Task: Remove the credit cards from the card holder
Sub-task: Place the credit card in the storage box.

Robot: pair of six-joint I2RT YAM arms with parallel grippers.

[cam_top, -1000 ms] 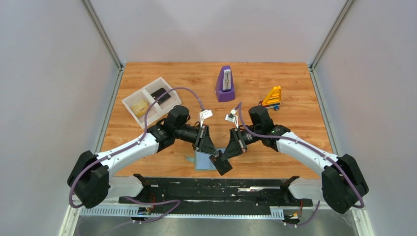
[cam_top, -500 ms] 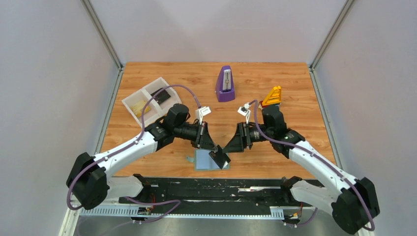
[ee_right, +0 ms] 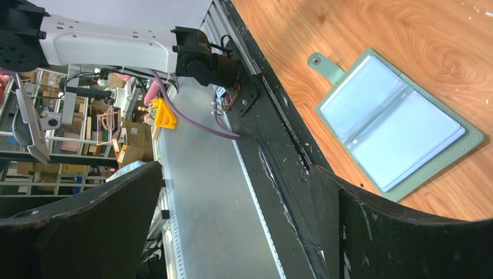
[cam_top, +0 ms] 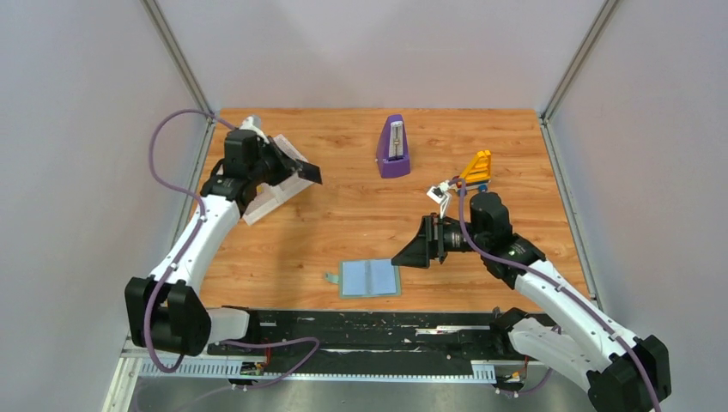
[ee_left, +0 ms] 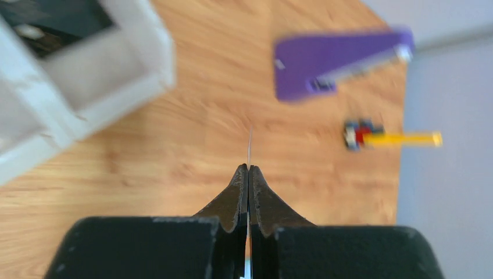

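Wood table holds the card holder, lying open near my edge. Its clear pockets look empty. My left end effector is squeezed tight on a thin card, close to the white tray. My right end effector is wide apart and holds nothing. I think only dropping this card is left.
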